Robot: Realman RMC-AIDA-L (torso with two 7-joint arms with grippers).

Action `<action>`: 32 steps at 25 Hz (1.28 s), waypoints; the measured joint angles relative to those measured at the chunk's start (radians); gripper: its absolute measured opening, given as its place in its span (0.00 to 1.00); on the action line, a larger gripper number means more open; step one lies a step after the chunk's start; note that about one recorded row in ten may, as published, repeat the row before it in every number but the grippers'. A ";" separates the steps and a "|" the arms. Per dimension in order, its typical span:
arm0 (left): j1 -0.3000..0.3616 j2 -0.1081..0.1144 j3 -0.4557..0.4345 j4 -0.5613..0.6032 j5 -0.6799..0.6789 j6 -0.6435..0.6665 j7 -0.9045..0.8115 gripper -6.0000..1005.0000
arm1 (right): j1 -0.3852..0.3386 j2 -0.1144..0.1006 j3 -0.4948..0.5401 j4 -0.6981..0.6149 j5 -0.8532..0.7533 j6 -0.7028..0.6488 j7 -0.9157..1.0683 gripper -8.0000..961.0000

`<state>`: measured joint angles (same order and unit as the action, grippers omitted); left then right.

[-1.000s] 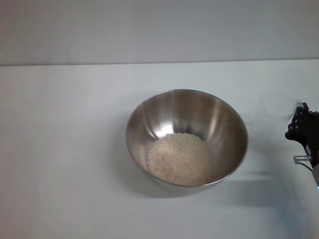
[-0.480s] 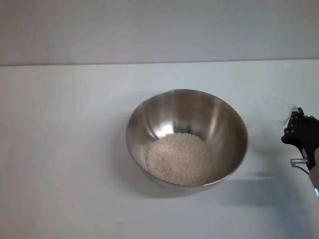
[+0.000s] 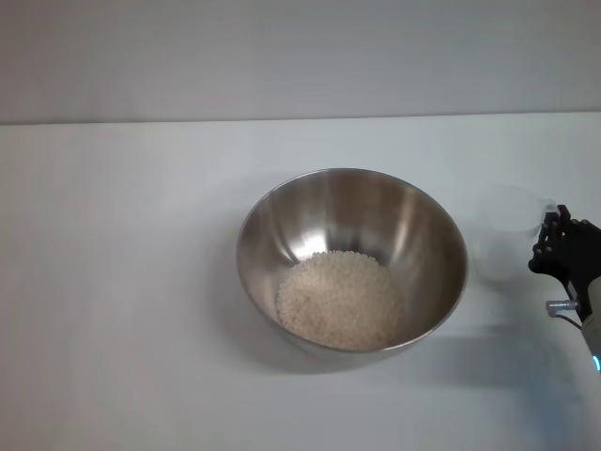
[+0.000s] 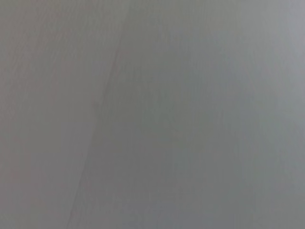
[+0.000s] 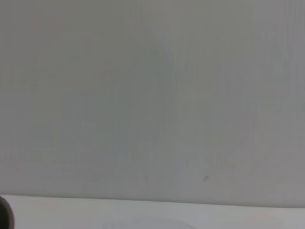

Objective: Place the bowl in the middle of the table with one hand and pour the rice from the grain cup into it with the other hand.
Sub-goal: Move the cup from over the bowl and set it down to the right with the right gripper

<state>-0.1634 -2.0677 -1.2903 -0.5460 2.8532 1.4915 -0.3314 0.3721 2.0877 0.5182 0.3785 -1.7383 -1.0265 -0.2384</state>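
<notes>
The steel bowl (image 3: 352,258) sits in the middle of the white table (image 3: 122,282), with a pale heap of rice (image 3: 340,301) in its bottom. The clear grain cup (image 3: 510,235) stands upright to the bowl's right and looks empty. My right gripper (image 3: 562,246) is at the far right edge of the head view, close against the cup's right side. It is gripping the cup. The left gripper is out of view, and the left wrist view shows only a plain grey surface.
The table's far edge meets a grey wall (image 3: 300,56) behind the bowl. The right wrist view shows mostly that plain wall above a strip of table (image 5: 152,217).
The cup has come further into view beside the right gripper and dropped lower, now upright near the bowl. The gripper shifted slightly left and down. Bowl and rice are unchanged.
</notes>
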 joint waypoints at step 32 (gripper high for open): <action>0.001 -0.002 0.002 -0.004 0.000 0.002 0.000 0.65 | -0.094 -0.002 -0.097 0.006 -0.012 -0.170 0.025 0.16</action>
<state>-0.1620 -2.0693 -1.2885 -0.5501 2.8532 1.4939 -0.3313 0.2785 2.0852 0.4212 0.3849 -1.7504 -1.1970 -0.2133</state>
